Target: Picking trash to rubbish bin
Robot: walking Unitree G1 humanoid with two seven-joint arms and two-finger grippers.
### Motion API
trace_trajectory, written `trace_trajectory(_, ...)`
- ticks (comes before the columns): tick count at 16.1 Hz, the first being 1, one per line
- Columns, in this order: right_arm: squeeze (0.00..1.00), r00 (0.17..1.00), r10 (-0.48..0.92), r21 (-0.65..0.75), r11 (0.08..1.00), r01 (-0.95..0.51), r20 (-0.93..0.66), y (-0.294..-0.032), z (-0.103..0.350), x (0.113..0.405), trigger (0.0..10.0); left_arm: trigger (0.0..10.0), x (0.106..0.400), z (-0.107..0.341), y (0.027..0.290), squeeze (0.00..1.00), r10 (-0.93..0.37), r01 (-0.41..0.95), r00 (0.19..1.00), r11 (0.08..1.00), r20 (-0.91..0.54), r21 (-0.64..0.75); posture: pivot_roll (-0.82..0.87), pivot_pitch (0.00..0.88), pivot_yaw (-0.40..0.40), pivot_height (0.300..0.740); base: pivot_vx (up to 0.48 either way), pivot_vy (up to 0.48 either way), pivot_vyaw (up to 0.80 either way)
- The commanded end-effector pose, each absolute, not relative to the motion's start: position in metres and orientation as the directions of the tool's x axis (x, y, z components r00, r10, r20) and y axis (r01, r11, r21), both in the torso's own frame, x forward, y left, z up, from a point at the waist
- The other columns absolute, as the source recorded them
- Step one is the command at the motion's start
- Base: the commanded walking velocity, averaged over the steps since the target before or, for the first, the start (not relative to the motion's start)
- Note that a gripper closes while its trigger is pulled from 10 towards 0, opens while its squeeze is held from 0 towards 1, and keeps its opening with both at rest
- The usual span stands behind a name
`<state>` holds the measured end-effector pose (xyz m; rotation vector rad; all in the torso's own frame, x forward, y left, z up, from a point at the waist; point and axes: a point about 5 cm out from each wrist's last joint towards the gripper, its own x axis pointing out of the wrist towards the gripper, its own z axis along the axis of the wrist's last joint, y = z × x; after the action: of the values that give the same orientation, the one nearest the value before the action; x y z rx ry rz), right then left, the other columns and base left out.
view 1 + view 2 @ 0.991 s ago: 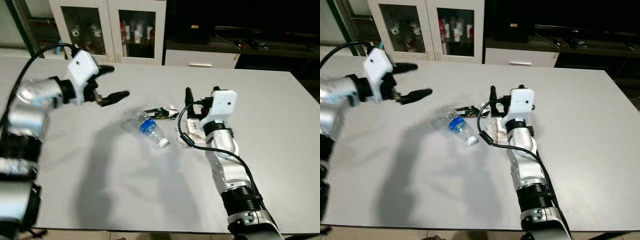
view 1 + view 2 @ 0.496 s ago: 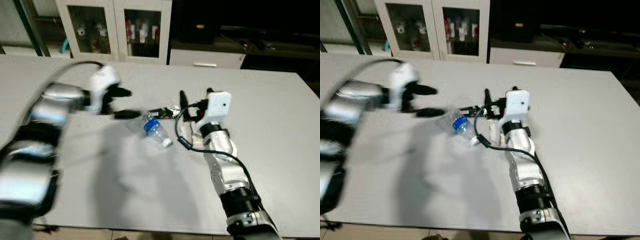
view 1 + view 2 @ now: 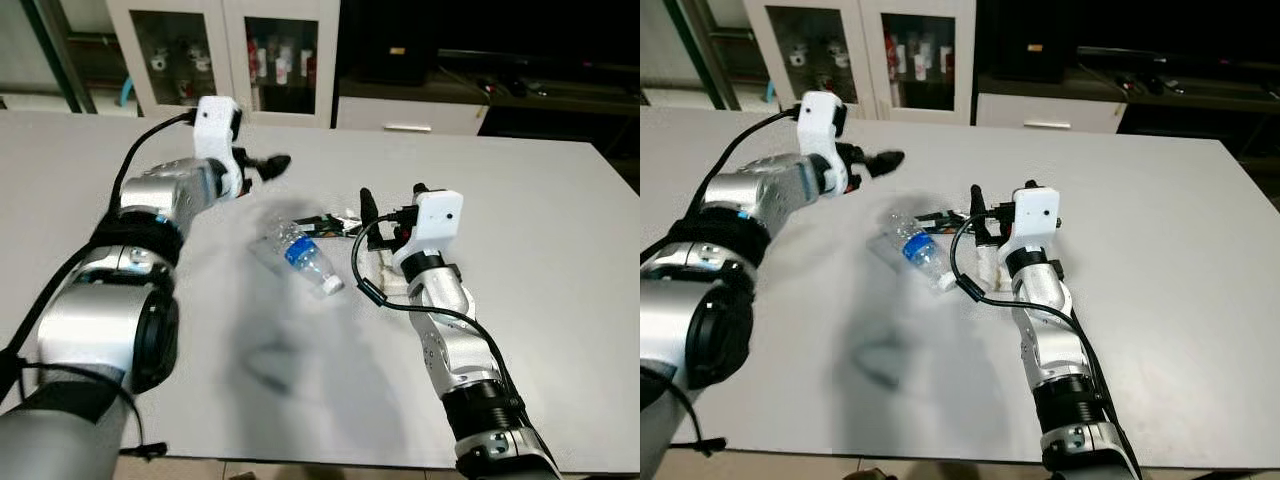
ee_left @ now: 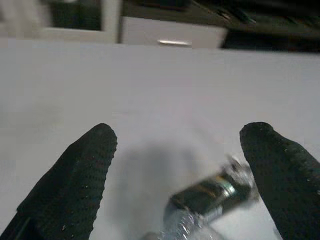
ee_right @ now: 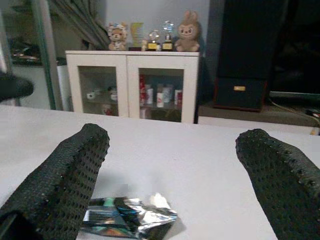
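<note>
Left gripper (image 4: 177, 165) wide apart above table (image 3: 560, 230), foil wrapper (image 4: 212, 192) below and beyond its fingertips; right gripper (image 5: 172, 165) also spread, wrapper just ahead, plastic bottle (image 3: 302, 257) between both arms.

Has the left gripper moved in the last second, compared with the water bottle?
Yes. The left gripper has moved right, closer to the water bottle but still to its left, jaws open.

The left gripper (image 3: 268, 166) has moved right, toward the bottle (image 3: 300, 255).
</note>
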<state>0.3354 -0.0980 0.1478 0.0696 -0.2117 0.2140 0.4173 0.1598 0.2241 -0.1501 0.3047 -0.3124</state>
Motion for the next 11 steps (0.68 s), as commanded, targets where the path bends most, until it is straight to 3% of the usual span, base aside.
trace_trajectory(1,0.00,0.951,0.214,0.047,0.972,-0.230,0.224,-0.097,0.151,0.335,10.0,10.0,0.420,0.233,0.149,0.00,-0.282,0.211,0.921,0.941,-0.268,-0.263,0.01,0.008,-0.004,0.740,0.000,0.000,0.00)
trace_trajectory(4,0.00,0.948,0.228,0.048,0.968,-0.245,0.222,-0.092,0.151,0.334,10.0,10.0,0.414,0.239,0.110,0.00,-0.411,0.315,0.870,0.889,-0.273,-0.333,-0.01,0.000,-0.013,0.740,0.000,0.000,0.00)
trace_trajectory(5,0.00,0.946,0.234,0.045,0.967,-0.250,0.223,-0.092,0.151,0.334,10.0,10.0,0.411,0.245,0.099,0.00,-0.518,0.466,0.825,0.850,-0.229,-0.245,-0.01,0.000,-0.014,0.740,0.000,0.000,0.00)
trace_trajectory(6,0.00,0.946,0.235,0.044,0.967,-0.251,0.223,-0.092,0.151,0.334,10.0,10.0,0.410,0.248,0.095,0.00,-0.556,0.518,0.803,0.829,-0.214,-0.208,-0.01,0.000,-0.014,0.740,0.000,0.000,0.00)
trace_trajectory(7,0.00,0.945,0.239,0.039,0.966,-0.254,0.223,-0.093,0.152,0.334,10.0,10.0,0.402,0.258,0.090,0.00,-0.679,0.686,0.718,0.728,-0.151,-0.014,0.00,0.000,-0.012,0.740,0.000,0.000,0.00)
trace_trajectory(8,0.00,0.945,0.239,0.037,0.967,-0.254,0.223,-0.094,0.152,0.335,10.0,10.0,0.398,0.263,0.094,0.00,-0.722,0.734,0.677,0.648,-0.142,0.203,0.00,0.000,-0.009,0.740,0.000,0.000,0.00)
trace_trajectory(9,0.00,0.945,0.238,0.037,0.967,-0.253,0.223,-0.094,0.152,0.335,10.0,10.0,0.396,0.263,0.099,0.00,-0.721,0.726,0.677,0.620,-0.148,0.298,0.00,0.000,-0.009,0.740,0.000,0.000,0.00)
trace_trajectory(10,0.00,0.946,0.235,0.039,0.968,-0.249,0.222,-0.094,0.151,0.334,10.0,10.0,0.394,0.257,0.116,0.00,-0.685,0.665,0.700,0.524,-0.201,0.532,0.00,0.000,-0.007,0.740,0.000,0.000,0.00)
trace_trajectory(11,0.00,0.947,0.233,0.042,0.968,-0.248,0.221,-0.094,0.151,0.334,10.0,10.0,0.392,0.252,0.127,0.00,-0.678,0.646,0.694,0.437,-0.244,0.626,0.00,0.004,-0.008,0.740,0.000,0.000,0.00)
